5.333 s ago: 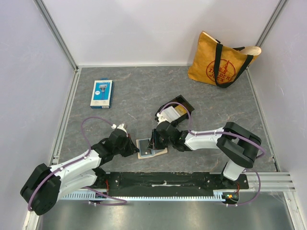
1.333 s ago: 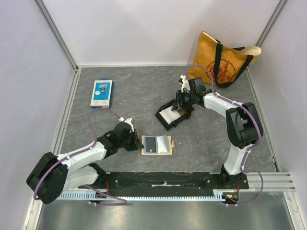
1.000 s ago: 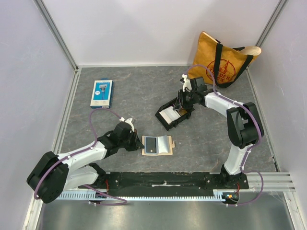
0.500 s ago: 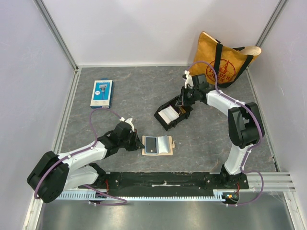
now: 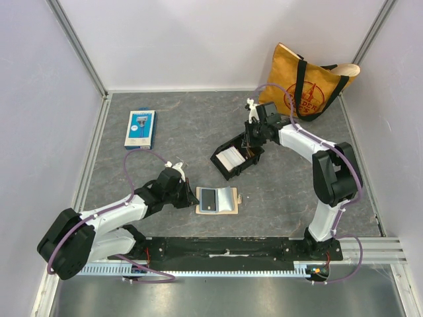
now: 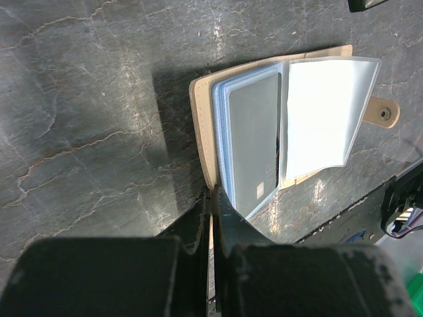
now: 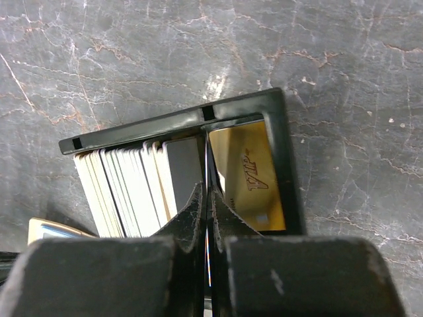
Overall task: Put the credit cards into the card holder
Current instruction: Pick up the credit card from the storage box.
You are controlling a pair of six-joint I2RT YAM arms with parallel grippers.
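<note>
The tan card holder (image 5: 228,200) lies open near the table's front, with a grey card (image 6: 254,145) in its left clear sleeve and the other sleeve (image 6: 324,112) standing up. My left gripper (image 5: 190,198) is shut on the holder's left cover edge (image 6: 201,132). The black tray (image 5: 220,168) holds several white cards (image 7: 125,191), a grey card (image 7: 182,172) and a gold VIP card (image 7: 254,178). My right gripper (image 5: 248,145) is over the tray, shut on a thin card (image 7: 207,152) seen edge-on between the grey and gold cards.
A blue-and-white retail package (image 5: 140,129) lies at the far left. A yellow tote bag (image 5: 307,82) leans in the far right corner. A metal rail (image 5: 89,158) runs along the left wall. The holder's snap tab (image 6: 383,113) sticks out to its right.
Since 5.3 s ago my right gripper has gone from the holder back to the tray. Over the last second it shifted slightly up and left, and the tray slid left with it. Left arm unmoved.
</note>
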